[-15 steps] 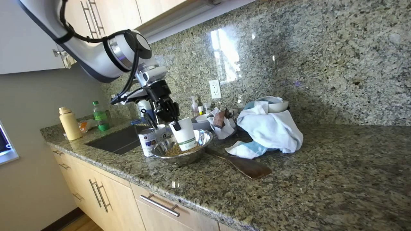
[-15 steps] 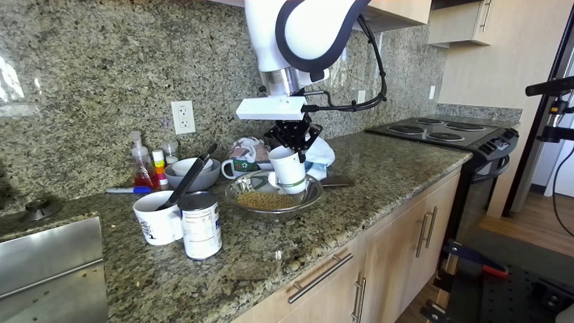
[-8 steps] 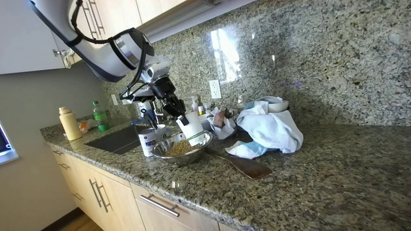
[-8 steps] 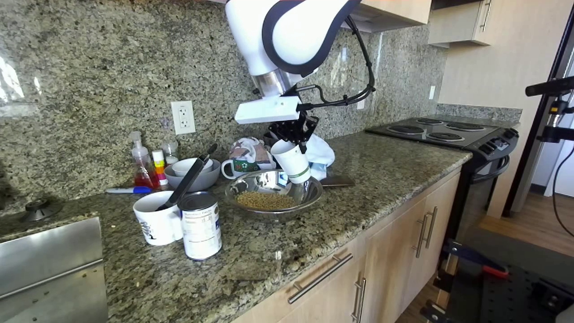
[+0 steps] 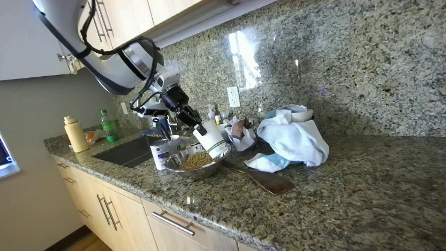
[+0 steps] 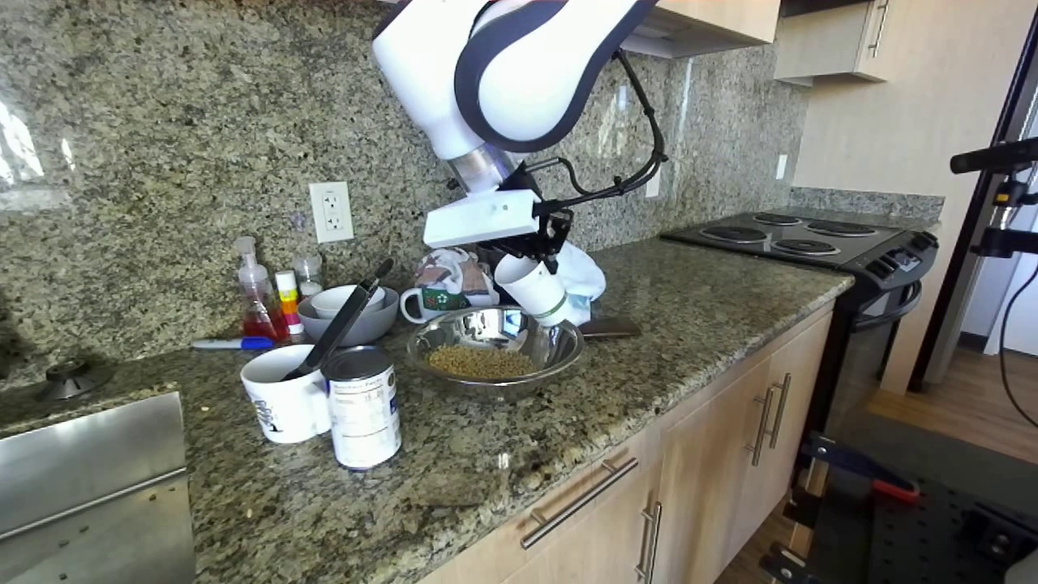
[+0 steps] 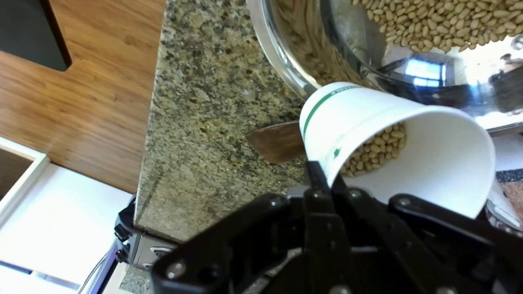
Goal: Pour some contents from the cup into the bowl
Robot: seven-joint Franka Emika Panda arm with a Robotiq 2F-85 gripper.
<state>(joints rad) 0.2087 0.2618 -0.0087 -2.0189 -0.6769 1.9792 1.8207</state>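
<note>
Over the last second the cup [image 6: 537,296] lifts and tips further, going from a mild lean to a clear slant, and the gripper [image 7: 329,179] leans with it, its fingers pinching the cup's wall at the rim. The cup hangs just beyond the fingertips; the bowl [image 6: 555,345] sits below the gripper on the surface [image 7: 204,102], and the heap [image 6: 478,362] in it looks unchanged. Beans [image 7: 375,150] lie deep in the cup, well short of its lip, and none are seen falling. So the pour seems lined up but not flowing, and the mouth probably needs much more tilt. The cup's base appears near the bowl's rim, on the side where the spatula [image 7: 278,141] lies below the gripper; whether base and rim touch, I cannot tell.
</note>
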